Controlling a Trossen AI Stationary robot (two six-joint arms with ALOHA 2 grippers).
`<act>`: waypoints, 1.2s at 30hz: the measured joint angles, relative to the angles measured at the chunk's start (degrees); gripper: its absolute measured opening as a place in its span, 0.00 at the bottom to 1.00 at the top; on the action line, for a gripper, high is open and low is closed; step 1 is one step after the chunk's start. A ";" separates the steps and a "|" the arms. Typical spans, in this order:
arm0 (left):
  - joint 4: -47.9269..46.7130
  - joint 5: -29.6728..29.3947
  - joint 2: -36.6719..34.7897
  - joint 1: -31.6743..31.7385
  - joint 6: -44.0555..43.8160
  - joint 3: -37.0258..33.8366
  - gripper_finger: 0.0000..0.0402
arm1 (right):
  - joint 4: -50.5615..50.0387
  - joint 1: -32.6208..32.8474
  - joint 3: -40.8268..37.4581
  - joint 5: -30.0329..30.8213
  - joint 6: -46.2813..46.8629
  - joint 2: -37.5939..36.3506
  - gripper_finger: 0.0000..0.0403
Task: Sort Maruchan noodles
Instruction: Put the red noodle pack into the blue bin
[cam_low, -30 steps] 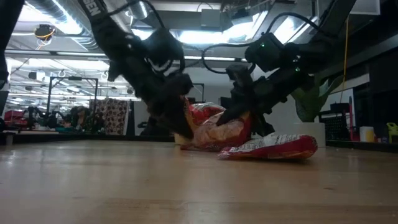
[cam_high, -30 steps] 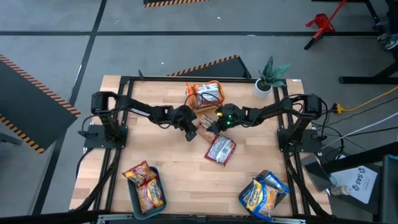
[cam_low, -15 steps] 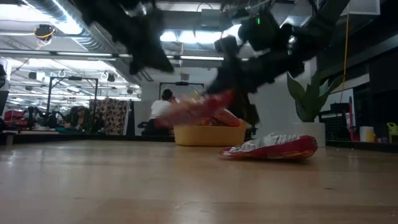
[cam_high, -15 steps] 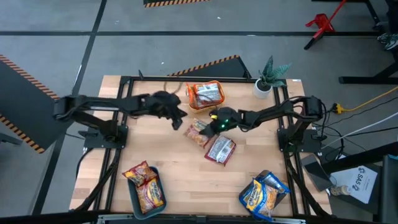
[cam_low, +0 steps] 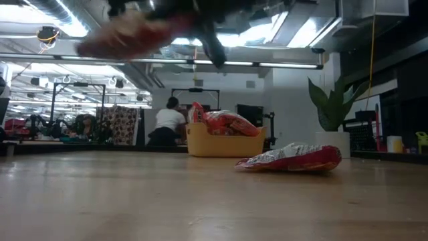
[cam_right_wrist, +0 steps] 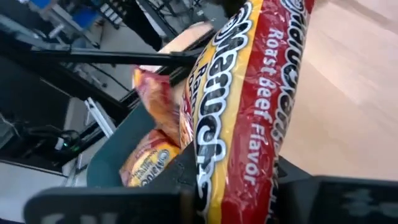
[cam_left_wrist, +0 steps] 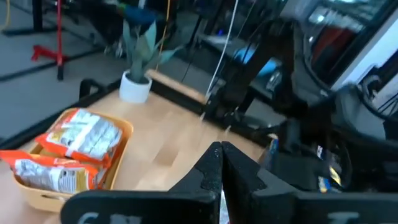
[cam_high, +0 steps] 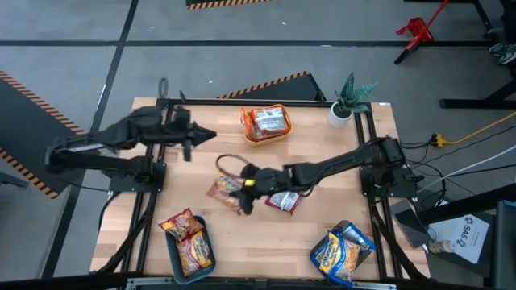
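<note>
- The right claw is clamped on a red-and-yellow noodle packet, carried above the middle of the table.
- The packet looks light, glossy and crinkly; pinching one edge seems safest.
- The left claw is closed, empty.

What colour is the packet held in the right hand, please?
Red with a yellow band, clearest in the right wrist view: the packet in the right hand.

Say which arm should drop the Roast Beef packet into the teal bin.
Right. The right gripper is shut on the Roast Beef packet, above the table near the teal bin. The left gripper is shut, empty, raised over the back left part of the table.
</note>
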 joint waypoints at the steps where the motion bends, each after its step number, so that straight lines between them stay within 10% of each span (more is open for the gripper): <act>1: -0.71 -0.02 -1.63 -0.02 0.00 0.00 0.00 | -0.69 0.76 2.61 1.02 -0.72 1.65 0.15; 14: -4.44 -8.48 -14.72 0.00 -1.47 0.06 0.00 | -1.62 9.60 24.71 5.96 -4.21 18.63 0.15; 25: -4.47 -10.81 -16.00 0.00 -1.63 0.07 0.00 | 11.42 17.34 30.26 28.88 6.17 29.11 0.15; 36: -4.30 -10.66 -16.05 0.00 -2.87 0.07 0.00 | 4.80 17.38 54.20 26.22 6.21 43.84 0.15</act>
